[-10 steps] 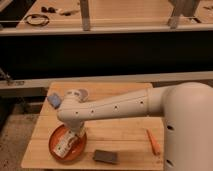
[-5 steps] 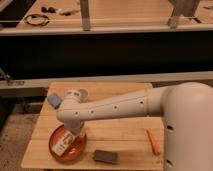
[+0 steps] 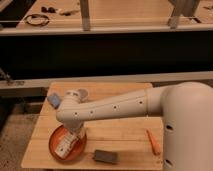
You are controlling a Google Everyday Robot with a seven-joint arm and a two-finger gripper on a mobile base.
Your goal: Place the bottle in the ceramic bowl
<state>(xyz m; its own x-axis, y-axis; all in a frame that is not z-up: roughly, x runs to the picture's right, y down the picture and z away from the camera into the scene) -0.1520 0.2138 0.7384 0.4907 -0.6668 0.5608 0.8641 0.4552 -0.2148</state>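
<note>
Far left on wooden table (image 3: 125, 131): blue object (image 3: 53, 100), just beside white arm. Near left: orange ceramic bowl (image 3: 56, 150) with bottle (image 3: 65, 144) lying inside. Directly above bowl, touching or just over bottle: gripper (image 3: 73, 131), mostly hidden behind white arm (image 3: 115, 107); jaw state cannot be determined. Near centre: dark rectangular block (image 3: 105, 156), beside bowl. Right: orange carrot-like item (image 3: 153, 141), well apart from bowl.

gripper (image 3: 74, 131) over ceramic bowl (image 3: 56, 150), bottle (image 3: 65, 145) inside
</note>
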